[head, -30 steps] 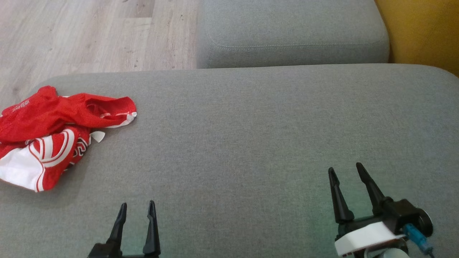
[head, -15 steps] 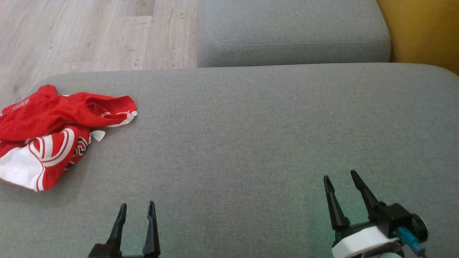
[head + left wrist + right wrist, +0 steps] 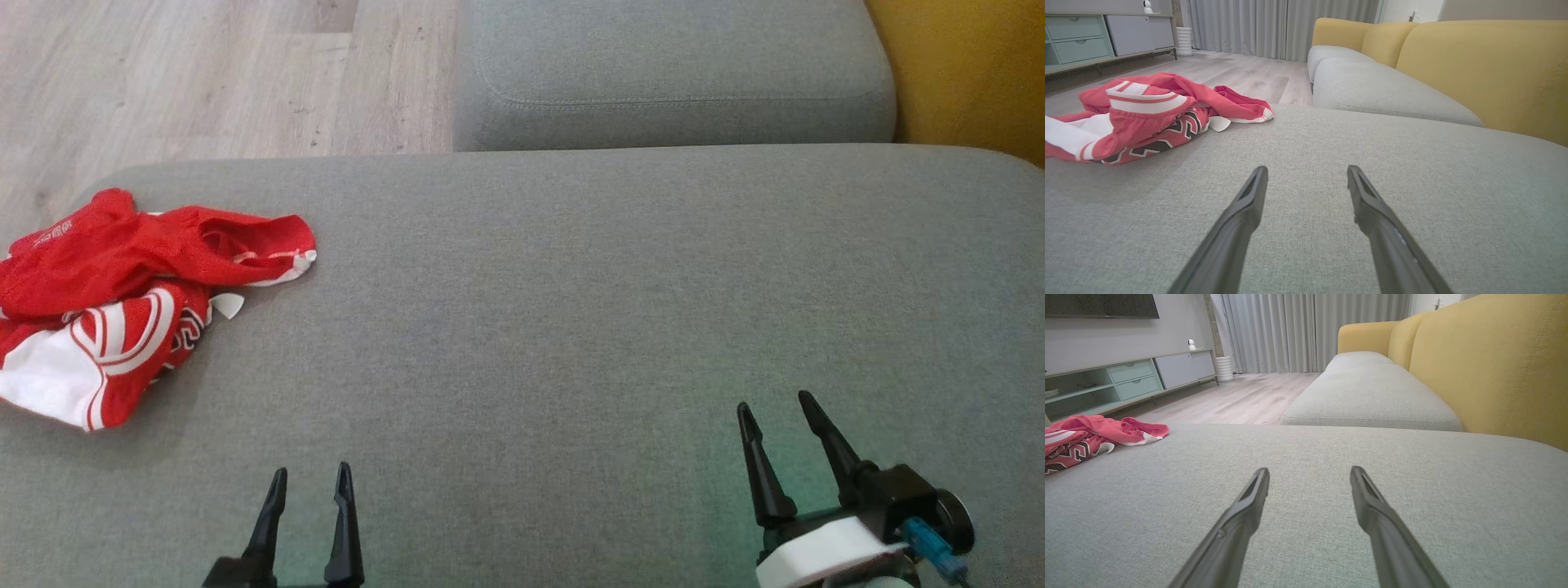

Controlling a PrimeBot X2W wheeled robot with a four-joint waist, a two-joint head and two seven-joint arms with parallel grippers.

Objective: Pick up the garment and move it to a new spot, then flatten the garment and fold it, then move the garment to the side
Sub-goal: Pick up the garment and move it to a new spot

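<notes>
Crumpled red-and-white garment [image 3: 122, 310] lies heaped at the left edge of the frame on a wide grey seat cushion [image 3: 571, 286], whose finely woven upholstery is flat and rounded at the far corners. The thin fabric is bunched in soft folds, red with white bands and curved stripes. The left wrist view shows a dark zigzag pattern on a lower fold. A small white tag [image 3: 229, 305] pokes out at the heap's right side. White lettering along a red band at its upper left is too small to read.

At lower left, the left gripper [image 3: 312, 469] points up the frame, its two tapered dark fingers apart and empty. At lower right, the right gripper [image 3: 773, 402] tilts slightly leftward, fingers likewise spread on nothing, with a white housing [image 3: 816, 551] and blue connector [image 3: 931, 547] at its base. Both are well apart from the garment.

Beyond lie a second grey cushion [image 3: 669, 73] with a stitched seam, a pale wood-plank floor [image 3: 204, 82] and a yellow backrest [image 3: 963, 73].
</notes>
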